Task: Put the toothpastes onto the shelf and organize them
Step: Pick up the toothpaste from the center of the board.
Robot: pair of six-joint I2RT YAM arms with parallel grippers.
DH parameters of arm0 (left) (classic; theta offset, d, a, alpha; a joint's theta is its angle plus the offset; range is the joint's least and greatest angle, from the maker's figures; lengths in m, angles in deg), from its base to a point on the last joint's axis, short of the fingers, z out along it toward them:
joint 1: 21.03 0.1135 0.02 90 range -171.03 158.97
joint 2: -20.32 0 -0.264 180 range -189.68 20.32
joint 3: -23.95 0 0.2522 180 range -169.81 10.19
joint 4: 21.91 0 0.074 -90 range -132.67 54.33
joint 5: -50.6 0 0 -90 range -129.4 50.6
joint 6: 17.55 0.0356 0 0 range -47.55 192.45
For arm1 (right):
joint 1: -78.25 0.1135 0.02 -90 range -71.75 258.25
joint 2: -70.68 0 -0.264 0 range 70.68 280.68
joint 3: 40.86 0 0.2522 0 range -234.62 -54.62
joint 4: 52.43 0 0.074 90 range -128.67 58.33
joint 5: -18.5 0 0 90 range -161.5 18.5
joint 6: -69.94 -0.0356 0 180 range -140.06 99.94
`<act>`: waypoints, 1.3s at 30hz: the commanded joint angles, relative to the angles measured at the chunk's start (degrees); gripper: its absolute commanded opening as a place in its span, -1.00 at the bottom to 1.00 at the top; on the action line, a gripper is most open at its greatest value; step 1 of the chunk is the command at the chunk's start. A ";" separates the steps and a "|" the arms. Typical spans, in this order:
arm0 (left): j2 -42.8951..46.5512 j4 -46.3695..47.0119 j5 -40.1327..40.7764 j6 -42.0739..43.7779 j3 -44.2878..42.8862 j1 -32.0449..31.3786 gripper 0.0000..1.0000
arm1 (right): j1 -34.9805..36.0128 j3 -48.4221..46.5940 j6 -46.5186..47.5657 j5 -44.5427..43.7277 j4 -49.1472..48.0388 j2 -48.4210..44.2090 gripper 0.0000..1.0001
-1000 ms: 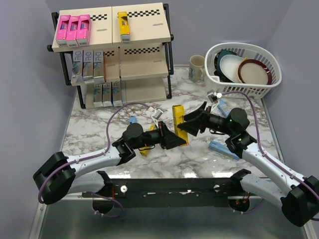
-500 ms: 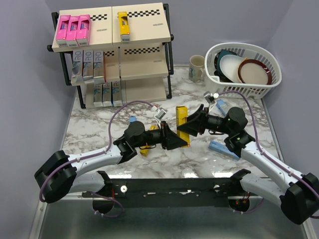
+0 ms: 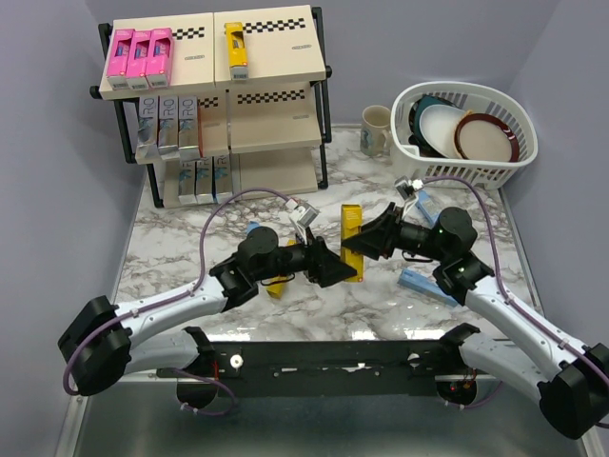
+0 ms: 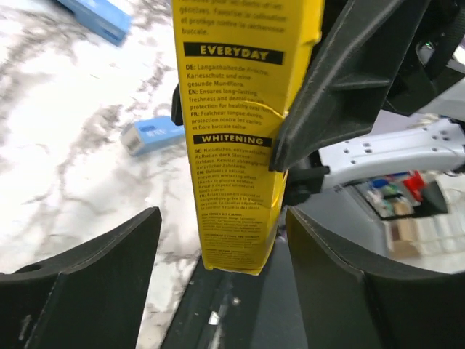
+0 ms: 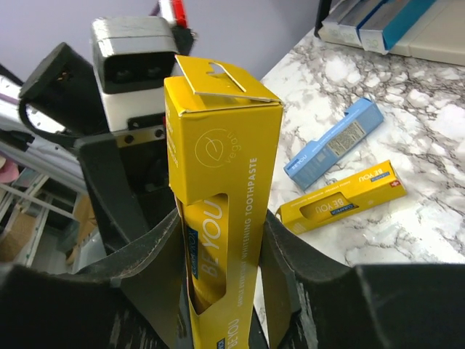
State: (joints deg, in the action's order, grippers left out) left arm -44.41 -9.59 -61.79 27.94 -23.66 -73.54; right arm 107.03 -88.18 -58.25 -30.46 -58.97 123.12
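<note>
The yellow toothpaste carton [image 3: 351, 231] stands upright in the middle of the overhead frame, above the table [image 3: 190, 252] and between the two hands. The right hand [image 3: 356, 246] meets it from the right, and the left hand [image 3: 341, 271] sits at its lower end from the left. The shelf [image 3: 276, 46] is at upper left, with pink cartons [image 3: 141, 52] on its top board. A second yellow carton [image 3: 276, 286] and a light blue carton [image 3: 423, 284] lie loose lower in the frame.

In the left wrist view the carton [image 4: 243, 145] runs down the centre. The left hand [image 4: 223, 218] is spread, its fingers [image 4: 87, 276] clear of the box on both sides, holding nothing.

In the right wrist view the right hand [image 5: 221, 225] is closed on the carton [image 5: 218, 160], one finger against each side. A hang tab tops the box, and a cut-out window opens the face toward the camera.

The carton is probably light, with a tube inside. Its thin glossy card would likely dent under a hard squeeze and slide under a weak one. The flat sides near mid-length look the safest hold, away from window and tab.
</note>
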 commanded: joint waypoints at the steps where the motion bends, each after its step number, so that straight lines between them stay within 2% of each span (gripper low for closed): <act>1: 6.00 -8.94 10.33 9.33 -1.66 -1.10 0.74 | -0.21 -0.98 -2.23 -6.93 3.94 -1.99 -0.29; 2: 6.89 -11.30 15.14 11.10 -1.75 -1.97 0.82 | -0.21 -1.15 -3.19 -8.07 4.82 -2.26 -0.29; 3: 7.85 -12.45 17.71 13.11 -1.84 -3.20 0.98 | -0.21 -1.33 -3.64 -10.43 6.74 -2.52 -0.30; 4: 9.52 -13.51 20.43 15.66 -2.01 -6.08 0.98 | -0.21 -1.68 -4.08 -11.58 7.45 -3.13 -0.30; 5: 10.14 -14.74 26.64 19.25 -2.01 -7.85 0.98 | -0.21 -1.86 -5.39 -12.90 8.42 -3.40 -0.30; 9: 12.69 -13.35 37.03 23.50 -0.44 -13.66 0.98 | -0.30 -1.77 -9.51 -19.75 12.64 -4.98 -0.30; 13: 13.05 -9.05 46.63 27.45 1.93 -19.46 0.98 | -0.21 -0.63 -13.74 -21.79 13.35 -6.83 -0.29; 18: 8.93 3.86 58.41 37.55 3.61 -29.64 0.98 | -0.21 1.30 -18.92 -23.72 13.62 -9.20 -0.29; 22: -0.19 15.90 67.90 50.81 3.26 -36.50 0.98 | -0.30 2.45 -20.51 -24.69 14.49 -10.61 -0.28; 23: -1.87 22.10 71.66 56.93 3.09 -37.65 0.98 | -0.21 2.54 -20.69 -24.78 14.58 -10.78 -0.28; 25: -7.22 28.81 74.24 62.41 2.65 -39.76 0.98 | -0.30 2.62 -20.95 -24.69 15.02 -11.31 -0.28; 30: -16.29 46.22 84.06 72.78 -0.08 -41.00 0.98 | -0.21 3.15 -21.39 -25.39 16.07 -12.80 -0.28; 36: -27.19 70.54 90.59 86.33 -3.85 -41.27 0.94 | -0.21 3.50 -21.31 -25.57 16.78 -13.95 -0.27; 39: -29.66 70.59 90.95 88.37 -6.93 -41.18 0.91 | -0.21 3.59 -21.22 -25.39 16.87 -13.95 -0.27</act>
State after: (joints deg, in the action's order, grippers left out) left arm -70.90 35.11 22.90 107.43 -27.03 -114.26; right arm 107.01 -85.17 -78.62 -54.52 -41.98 109.97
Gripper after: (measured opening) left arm 0.971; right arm 0.480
